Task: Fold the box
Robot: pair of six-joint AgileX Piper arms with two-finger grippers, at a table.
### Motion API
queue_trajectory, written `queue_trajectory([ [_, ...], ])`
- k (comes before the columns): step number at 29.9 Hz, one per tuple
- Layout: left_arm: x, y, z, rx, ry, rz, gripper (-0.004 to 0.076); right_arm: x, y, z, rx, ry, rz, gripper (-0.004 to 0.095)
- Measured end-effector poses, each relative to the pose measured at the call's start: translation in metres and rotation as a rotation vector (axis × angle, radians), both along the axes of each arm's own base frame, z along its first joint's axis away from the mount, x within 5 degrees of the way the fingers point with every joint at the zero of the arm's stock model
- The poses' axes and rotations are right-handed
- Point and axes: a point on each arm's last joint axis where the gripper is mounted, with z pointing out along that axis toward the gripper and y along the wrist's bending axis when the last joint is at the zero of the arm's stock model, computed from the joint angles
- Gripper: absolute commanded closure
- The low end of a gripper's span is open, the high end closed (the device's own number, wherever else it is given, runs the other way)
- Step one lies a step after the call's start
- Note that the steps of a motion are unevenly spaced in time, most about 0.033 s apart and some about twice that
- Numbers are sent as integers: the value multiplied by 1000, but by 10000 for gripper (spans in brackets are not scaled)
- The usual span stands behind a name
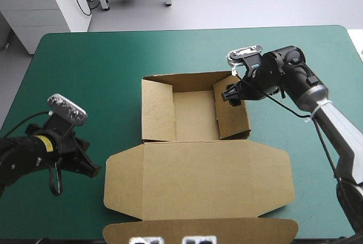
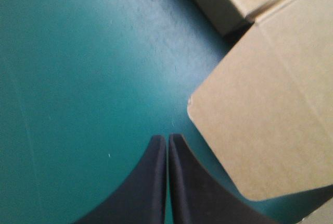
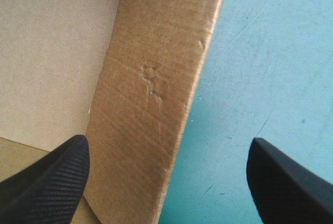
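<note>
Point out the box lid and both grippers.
box lid (image 1: 198,179): high view, flat panel's middle.
left gripper (image 2: 166,138): left wrist view, shut fingertips' meeting point.
right gripper (image 3: 166,145): right wrist view, midway between open fingertips.

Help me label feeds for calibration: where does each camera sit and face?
High view: above and behind the robot, facing forward and down at the table and box; left arm and right arm show.
Left wrist view: above that wrist, facing the teal-green cover beside the box's lid; the shut left hand shows.
Right wrist view: above that wrist, facing the box's right wall, straddled by the open right hand.
Shared: all show the box.
</note>
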Motion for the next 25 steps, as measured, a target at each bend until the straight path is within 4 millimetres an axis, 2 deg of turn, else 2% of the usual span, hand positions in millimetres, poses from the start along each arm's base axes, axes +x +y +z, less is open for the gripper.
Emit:
queue_trajectory([
  [3,-14,9,-28,21,53,73,730,5,2,-9,-6,22,0,148],
  [6,-27,18,-47,39,72,126,730,14,6,-25,-18,63,0,176],
  [8,-35,22,-54,38,69,148,730,20,9,-38,-25,93,7,229],
  [11,-44,26,-61,28,63,164,730,29,14,-56,-21,135,5,411],
  [15,-50,28,-61,16,42,166,730,36,20,-76,-8,184,11,789],
  [17,-51,29,-61,15,40,166,731,38,20,-78,-10,184,18,931],
  [21,-51,29,-61,15,39,166,732,39,21,-76,-2,173,28,927],
  [25,-51,29,-61,14,39,168,732,44,22,-64,-21,125,64,928],
])
